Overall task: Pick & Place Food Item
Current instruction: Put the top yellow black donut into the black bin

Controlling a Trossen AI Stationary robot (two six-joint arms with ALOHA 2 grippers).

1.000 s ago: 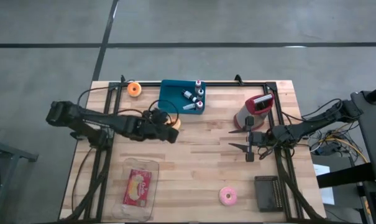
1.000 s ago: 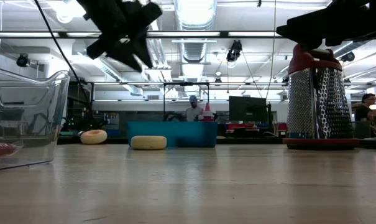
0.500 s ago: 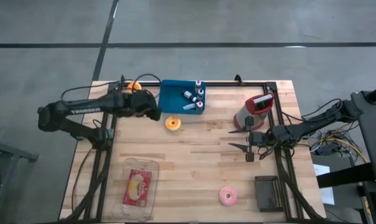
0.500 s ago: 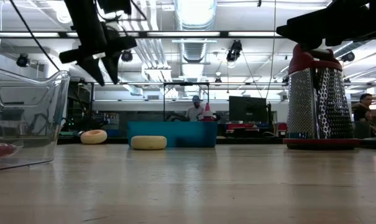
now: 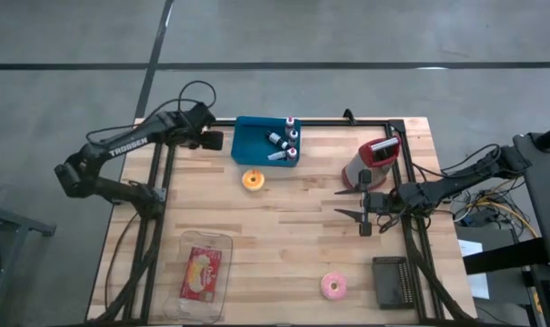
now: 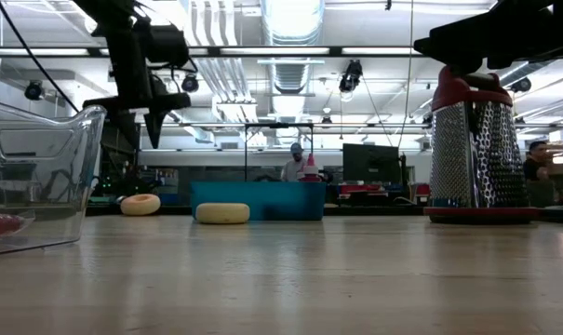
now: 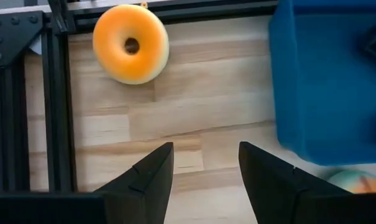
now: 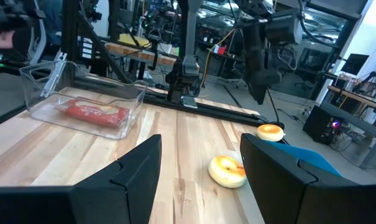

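Note:
An orange donut [image 7: 130, 43] lies flat on the wood at the table's far left, beside the black frame rail; it also shows in the low view [image 6: 140, 204]. My left gripper [image 7: 203, 163] hovers above the table just short of it, open and empty, next to the blue bin [image 5: 266, 141]. A yellow-glazed donut [image 5: 253, 179] lies flat in front of the bin. A pink donut [image 5: 333, 287] lies near the front edge. My right gripper [image 5: 361, 204] waits open and empty at the table's right, by the grater.
The blue bin holds small bottles. A red-topped metal grater [image 5: 375, 162] stands at the far right. A clear container [image 5: 204, 275] with a red-wrapped food item sits at the front left. A dark block [image 5: 395, 282] lies at the front right. Black frame rails [image 7: 57, 106] edge the table.
My left gripper has gone from above the yellow-glazed donut toward the table's far left corner, and now hangs over the wood beside the orange donut. It has turned as the arm swung back. Both donuts have stayed where they were.

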